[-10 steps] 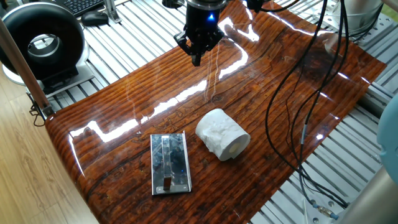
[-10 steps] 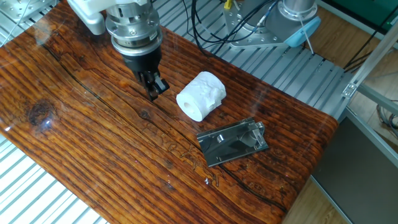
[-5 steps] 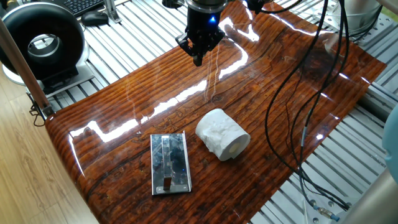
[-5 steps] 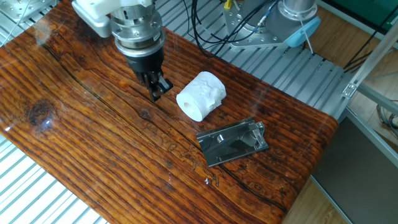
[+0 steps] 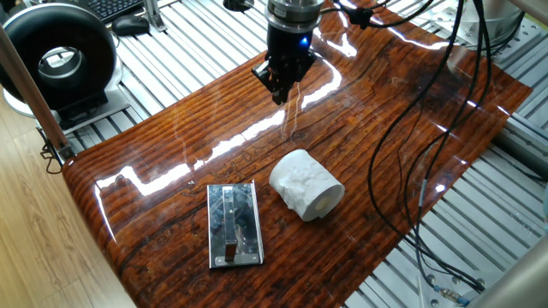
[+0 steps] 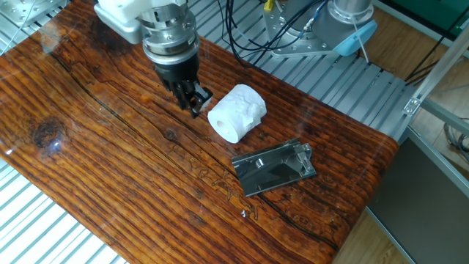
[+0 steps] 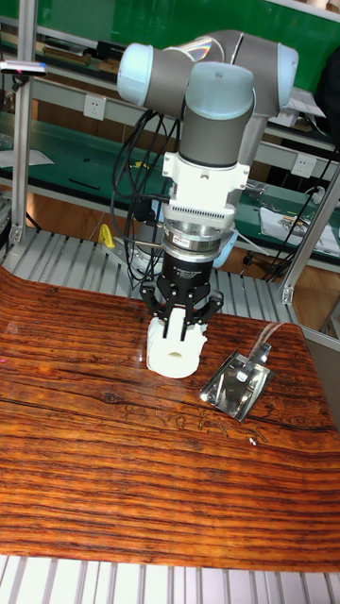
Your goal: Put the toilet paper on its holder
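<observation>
Gripper [image 6: 194, 103] empty, fingers seemingly together, beside toilet paper [image 6: 237, 112]. Spread fingers, straddle roll squarely, grip gently; holder [image 6: 275, 169] nearby.

My arm [image 7: 215, 104] is grey with pale blue joint caps. A ribbed silver flange carries the black gripper [image 7: 182, 326], lit blue, cables trailing

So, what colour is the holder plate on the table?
Shiny silver chrome holder, clearest in the fixed view that shows it in front.

My glossy wood table [image 5: 171, 137] sits on grooved metal; wood floor [image 5: 34, 231] lower left, green wall [image 7: 142, 24] behind.
</observation>
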### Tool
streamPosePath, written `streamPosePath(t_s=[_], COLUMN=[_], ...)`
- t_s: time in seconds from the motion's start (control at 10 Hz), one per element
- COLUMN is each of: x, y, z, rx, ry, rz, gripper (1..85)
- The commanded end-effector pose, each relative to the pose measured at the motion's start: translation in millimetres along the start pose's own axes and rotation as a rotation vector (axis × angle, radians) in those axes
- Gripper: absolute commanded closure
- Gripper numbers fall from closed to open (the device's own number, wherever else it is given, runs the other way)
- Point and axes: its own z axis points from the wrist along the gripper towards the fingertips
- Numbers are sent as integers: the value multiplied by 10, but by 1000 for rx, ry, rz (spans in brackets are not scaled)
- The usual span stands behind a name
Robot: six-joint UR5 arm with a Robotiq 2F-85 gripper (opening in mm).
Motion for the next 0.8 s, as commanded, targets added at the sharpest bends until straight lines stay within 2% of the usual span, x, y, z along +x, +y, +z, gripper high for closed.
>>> streamPosePath(t_s=[0.0, 0.2, 0.6, 0.7], x=[35, 43, 53, 48], y=[20, 13, -85, -141], z=[16, 15, 9, 7], rx=[-24, -22, 17, 38], ry=[1, 3, 10, 9], rz=[-6, -9, -20, -27], gripper=[77, 90, 120, 123])
